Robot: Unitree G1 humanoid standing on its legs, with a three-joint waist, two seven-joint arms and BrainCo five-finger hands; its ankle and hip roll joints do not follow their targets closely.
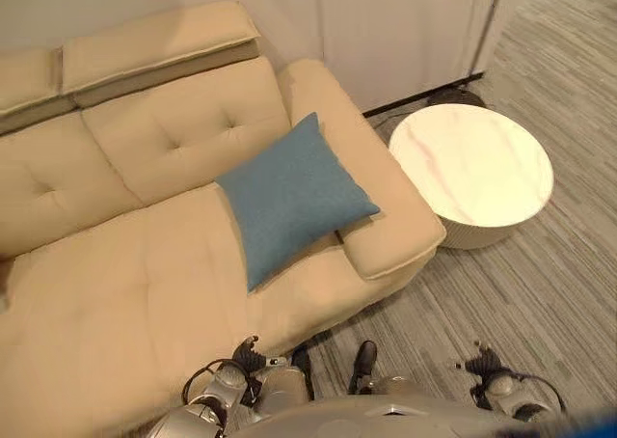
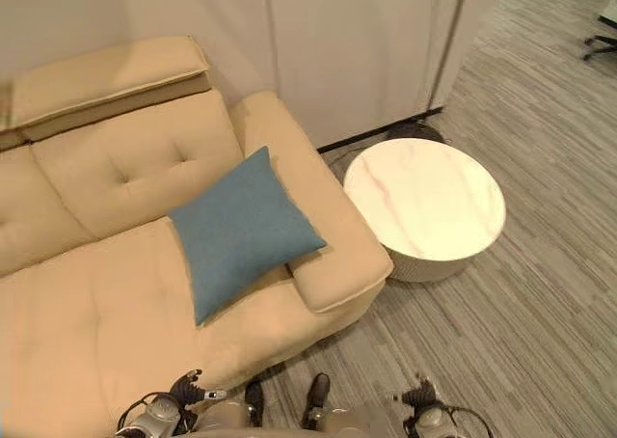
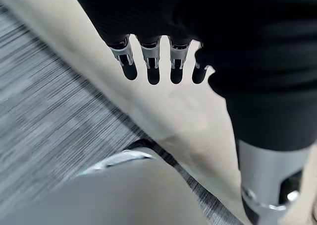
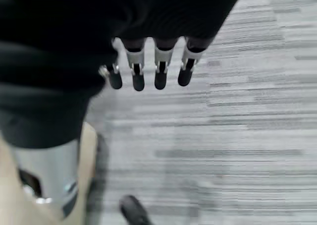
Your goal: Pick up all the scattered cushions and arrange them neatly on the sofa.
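Nearest the camera, the left hand (image 3: 163,41) is seen in its wrist view with fingers (image 3: 153,66) hanging straight and relaxed, holding nothing, above the front edge of the beige sofa (image 1: 125,293) and the grey striped carpet (image 1: 540,293). The right hand (image 4: 148,51) is likewise shown in its wrist view with fingers (image 4: 159,71) straight and empty over the carpet.

In the head views, the sofa is spread across the left and centre of the frame. A single blue cushion (image 1: 289,199) is found at the centre of the frame, lying tilted on the seat, with its upper corner and its right corner resting on the armrest (image 1: 386,231).

To the right of the armrest, a round white marble-topped table (image 1: 472,168) is placed on the carpet. Behind it, at the upper edge, a pale wall (image 1: 395,23) is visible.
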